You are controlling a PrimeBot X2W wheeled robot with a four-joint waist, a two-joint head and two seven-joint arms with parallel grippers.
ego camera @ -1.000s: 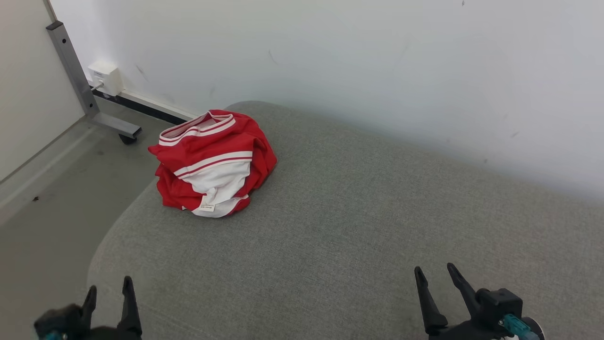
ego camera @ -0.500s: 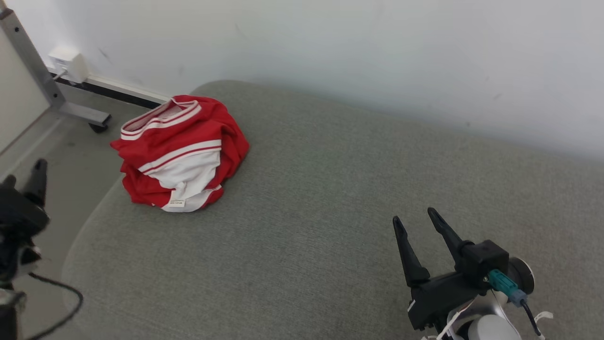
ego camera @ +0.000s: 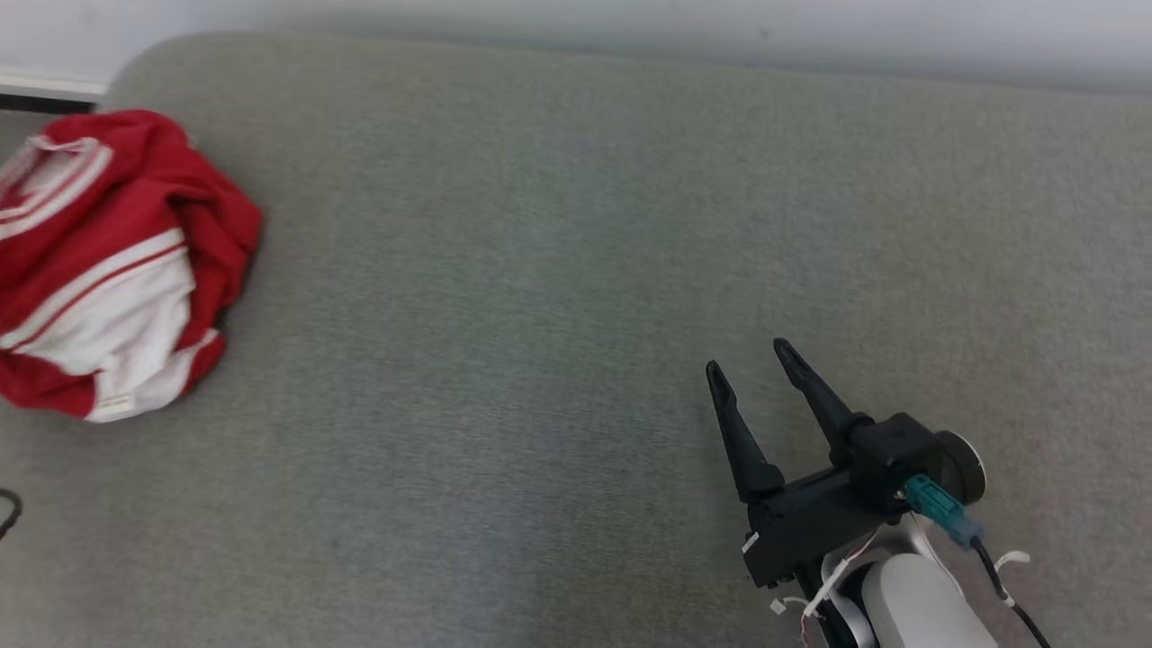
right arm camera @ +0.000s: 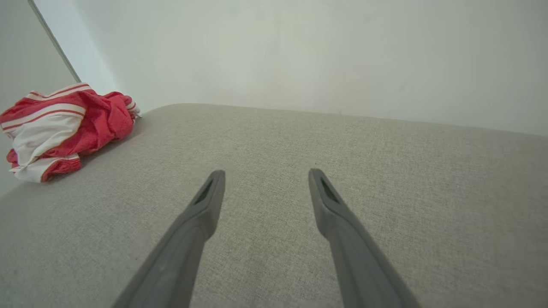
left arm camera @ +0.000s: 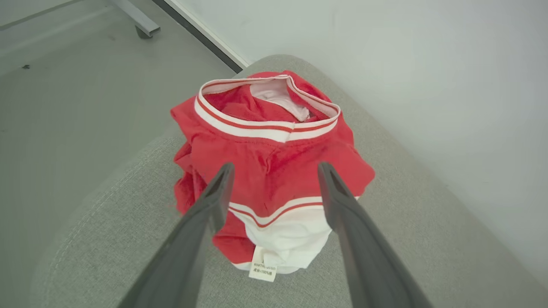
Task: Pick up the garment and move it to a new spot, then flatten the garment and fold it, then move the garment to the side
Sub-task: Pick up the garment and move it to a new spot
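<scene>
The garment (ego camera: pixel 108 261) is a crumpled red and white heap with striped bands, lying at the left end of the grey cushioned surface (ego camera: pixel 540 297). In the left wrist view the garment (left arm camera: pixel 269 171) sits straight ahead, and my left gripper (left arm camera: pixel 274 171) stands open in front of it, apart from the cloth. A white label hangs at the heap's near edge. My right gripper (ego camera: pixel 747 355) is open over bare cushion at the lower right, far from the garment (right arm camera: pixel 64 128). In its own wrist view the right gripper (right arm camera: pixel 265 177) has nothing between its fingers.
A white wall (ego camera: pixel 630 18) runs along the far edge of the cushion. Beyond the cushion's rounded left end lies grey floor (left arm camera: pixel 64 98) with a metal frame foot on a caster (left arm camera: pixel 141 28). A dark baseboard strip (left arm camera: pixel 201 38) follows the wall.
The head camera has swung right and down, so the garment now sits at the picture's left edge. My left gripper has left the head view. My right gripper has risen further up the picture.
</scene>
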